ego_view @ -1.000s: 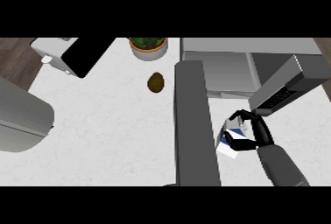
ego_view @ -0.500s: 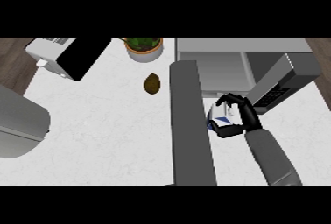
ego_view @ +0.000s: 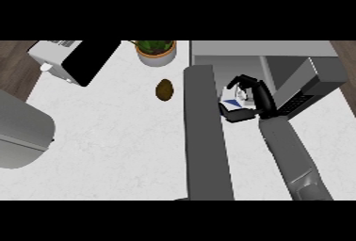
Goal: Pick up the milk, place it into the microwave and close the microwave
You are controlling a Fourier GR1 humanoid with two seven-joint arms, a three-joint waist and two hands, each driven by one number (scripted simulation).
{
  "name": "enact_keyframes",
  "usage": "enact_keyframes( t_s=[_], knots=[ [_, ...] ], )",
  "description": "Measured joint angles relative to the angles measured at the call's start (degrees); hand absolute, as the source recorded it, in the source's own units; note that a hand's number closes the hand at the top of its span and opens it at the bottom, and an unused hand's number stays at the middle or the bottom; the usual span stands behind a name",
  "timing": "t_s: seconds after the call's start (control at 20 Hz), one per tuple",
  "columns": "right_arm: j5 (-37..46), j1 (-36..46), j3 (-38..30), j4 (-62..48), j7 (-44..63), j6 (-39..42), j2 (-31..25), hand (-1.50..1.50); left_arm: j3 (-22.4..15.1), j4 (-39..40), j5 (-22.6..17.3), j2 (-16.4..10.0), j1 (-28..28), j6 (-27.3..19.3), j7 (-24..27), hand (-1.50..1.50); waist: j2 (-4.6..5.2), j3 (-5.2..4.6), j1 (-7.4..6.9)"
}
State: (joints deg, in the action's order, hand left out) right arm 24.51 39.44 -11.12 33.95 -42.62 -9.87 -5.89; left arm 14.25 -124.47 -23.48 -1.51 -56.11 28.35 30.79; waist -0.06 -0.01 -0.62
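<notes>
One robot hand of mine shows, the right robot hand (ego_view: 262, 98), at the end of my grey forearm (ego_view: 292, 155), which comes up from the lower edge. Its fingers (ego_view: 241, 80) arch over the top of the milk (ego_view: 231, 101) and the thumb hooks in below it, so the robot hand is closed round the carton. Most of the milk is hidden; only a white patch with a blue mark peeks out on the left side of the palm. I cannot tell whether the carton touches the desk (ego_view: 111, 141) or is held above it.

Just left of the robot hand, with the milk between them, the microwave door (ego_view: 206, 141) stands open, a long grey slab that reaches back along my forearm. Beyond the fingertips lies the microwave (ego_view: 243, 49), its pale opening near the milk. Just right of the robot hand a dark slanted panel (ego_view: 309, 87) angles away; I cannot tell what it is.

Farther left, past the door, a brown oval thing (ego_view: 164, 89) lies on the white desk. Beyond it a potted plant (ego_view: 154, 49) stands. Well away to the left sits a white appliance (ego_view: 52, 54) with a black panel, and a large grey rounded body (ego_view: 21, 132) is at the far left edge.
</notes>
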Motion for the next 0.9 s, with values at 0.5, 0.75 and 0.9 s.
enact_keyframes(
  t_s=[0.5, 0.75, 0.9],
  knots=[
    [2.23, 12.34, -2.67, -13.39, 4.42, -7.48, -3.64, 1.50, 1.43, 3.62, 0.10, -1.06, 4.67, 1.45, -1.52, -1.50, 1.08, 0.08, -2.42],
    [2.71, 16.08, -4.56, -18.21, 8.27, -14.76, -4.19, 1.50, 1.20, 5.39, 0.63, -1.68, 8.42, 0.89, -2.62, -1.50, 1.90, 0.14, -3.58],
    [1.79, 17.06, -6.47, -19.71, 9.11, -18.71, -4.51, -1.50, 1.21, 6.71, 1.10, -2.21, 10.37, 0.70, -3.14, -1.50, 2.30, 0.17, -4.17]
  ],
)
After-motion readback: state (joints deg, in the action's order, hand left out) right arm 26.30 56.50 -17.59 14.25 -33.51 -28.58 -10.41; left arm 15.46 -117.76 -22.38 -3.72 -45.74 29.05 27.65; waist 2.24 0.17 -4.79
